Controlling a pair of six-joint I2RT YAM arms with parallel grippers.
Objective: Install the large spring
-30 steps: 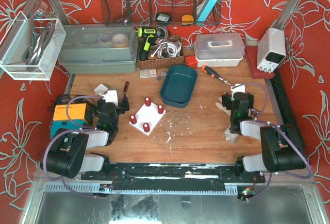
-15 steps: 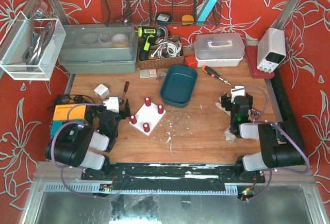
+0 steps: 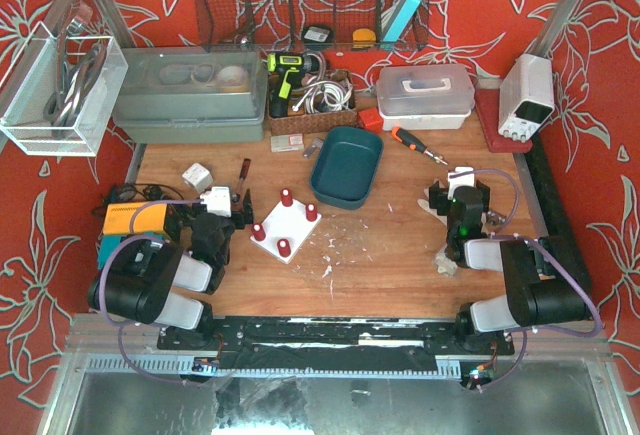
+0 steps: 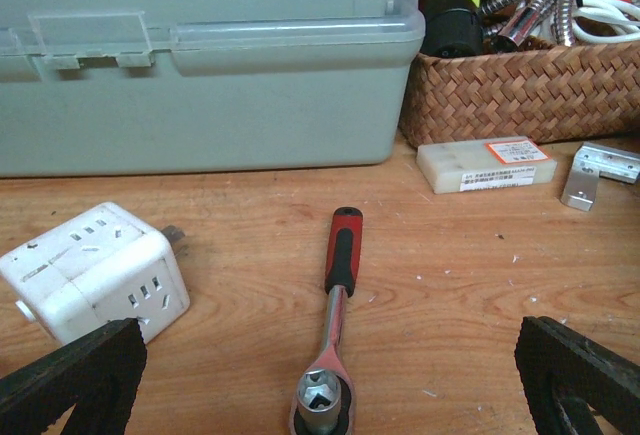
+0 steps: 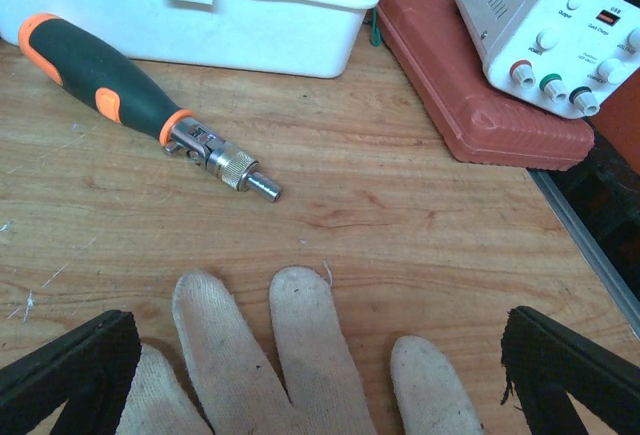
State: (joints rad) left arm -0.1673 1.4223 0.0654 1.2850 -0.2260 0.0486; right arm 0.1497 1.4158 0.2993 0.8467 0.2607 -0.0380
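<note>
Large spring: not made out in any view. It does not lie inside the teal tray (image 3: 347, 165), which is empty.

Top view: peg plate (image 3: 284, 227) with four red posts is seen near table centre, tray at its 1 o'clock. Left gripper (image 3: 220, 217) is parked at the plate's 9 o'clock, right gripper (image 3: 457, 202) well apart at 3 o'clock. Both are held low, presumably staged for a pick.

Left wrist: fingers (image 4: 75, 375) are spread wide, nothing held. Ratchet (image 4: 336, 325) lies at 12 o'clock between them, socket cube (image 4: 95, 270) at 10.

Right wrist: fingers (image 5: 70, 375) are also spread and empty, over a glove (image 5: 270, 350). Screwdriver (image 5: 115, 90) is at 11 o'clock.
</note>
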